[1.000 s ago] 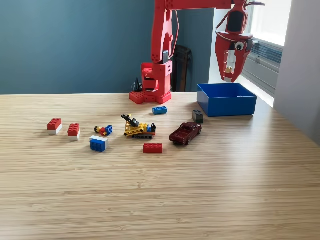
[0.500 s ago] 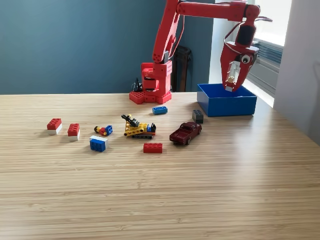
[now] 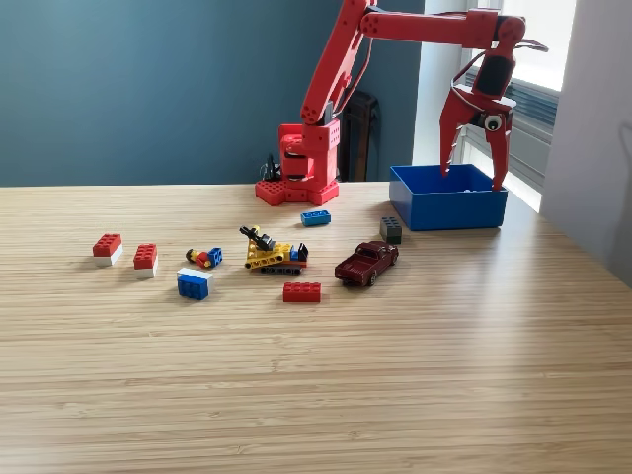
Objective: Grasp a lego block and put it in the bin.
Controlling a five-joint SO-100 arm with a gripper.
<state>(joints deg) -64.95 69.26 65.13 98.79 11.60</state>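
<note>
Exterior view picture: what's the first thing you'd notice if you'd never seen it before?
The big red robot arm stands at the back of the wooden table, reaching toward the exterior view's right. Its gripper hangs open right over the blue bin. After that, the bright toys across the middle catch the eye: red and blue lego blocks, a yellow toy vehicle and a dark red toy car.

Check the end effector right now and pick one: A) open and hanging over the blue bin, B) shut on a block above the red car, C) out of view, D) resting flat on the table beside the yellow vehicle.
A: the end effector has its jaws spread wide, with nothing seen between them, directly above the blue bin.
</note>
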